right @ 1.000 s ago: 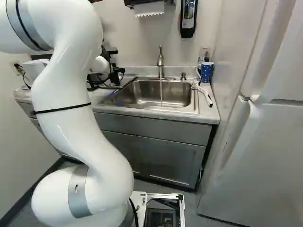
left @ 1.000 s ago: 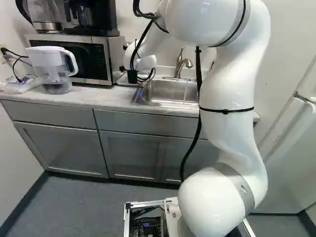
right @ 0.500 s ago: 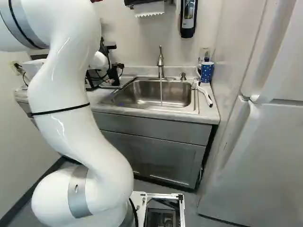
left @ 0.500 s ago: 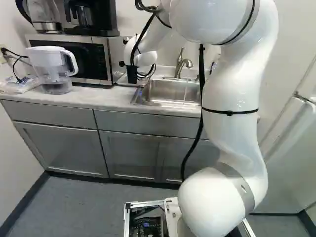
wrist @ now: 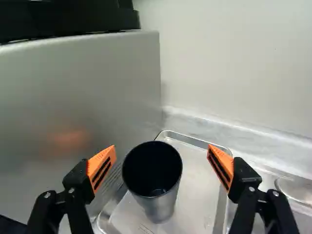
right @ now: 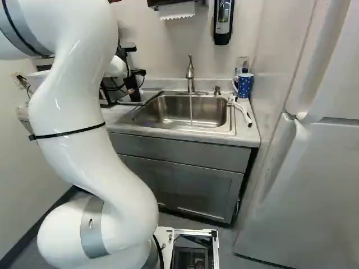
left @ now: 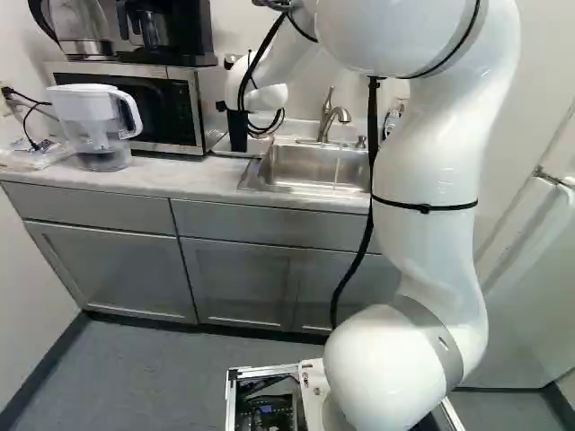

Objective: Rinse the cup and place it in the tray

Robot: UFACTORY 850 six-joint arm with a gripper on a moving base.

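Robot arm [left: 436, 153] is shifting right up top in the left base view, gripper [left: 237, 135] is hanging wide open at upper left, metal cup [wrist: 163, 204] is standing in the tray [wrist: 199, 170] between the fingers.

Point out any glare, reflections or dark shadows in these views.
Wrist view: a hazy orange patch on the smooth silver panel, probably reflecting an orange finger pad; the grey metal cup is nearly black inside. Right base view: thin white glints on the glossy white arm. Left base view: soft shine in the stainless-steel sink.
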